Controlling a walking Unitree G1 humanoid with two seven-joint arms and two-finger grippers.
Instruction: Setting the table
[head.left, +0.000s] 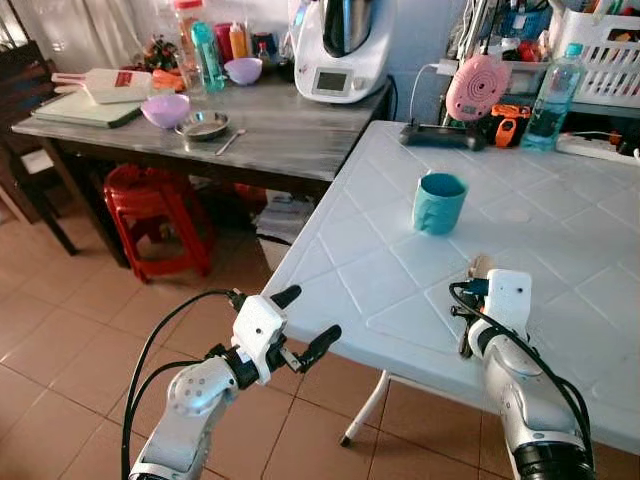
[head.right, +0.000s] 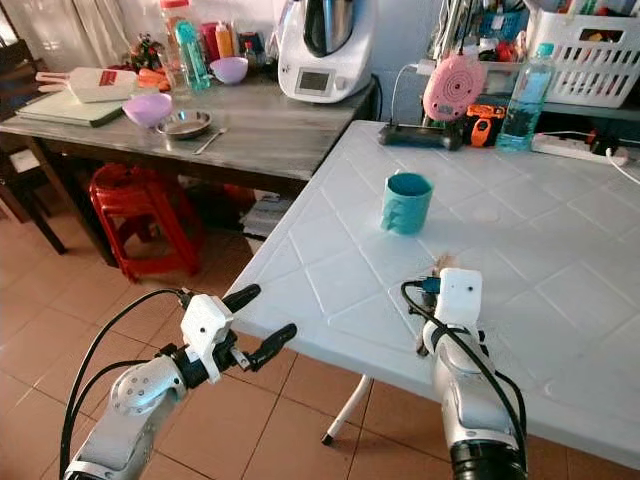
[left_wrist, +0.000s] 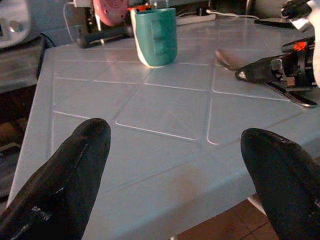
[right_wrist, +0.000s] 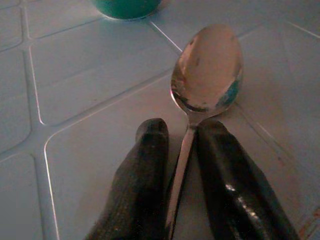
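Head views: we saw the teal mug (head.left: 439, 202) on the white table (head.left: 340, 270), our right gripper (head.right: 428, 318) low beside it.
Left wrist: our left gripper (left_wrist: 175, 165) hung wide open, holding nothing.
Right wrist: our fingers (right_wrist: 142, 190) stood open around the spoon's handle, bowl near the mug.

Mug (head.left: 440, 202) only obstacle nearby; tabletop (head.left: 340, 270) around seemingly open.

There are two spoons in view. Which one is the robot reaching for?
The spoon on the white table, near the teal mug: the right hand has its open fingers around its handle. The other spoon lies by the steel dish on the grey counter.
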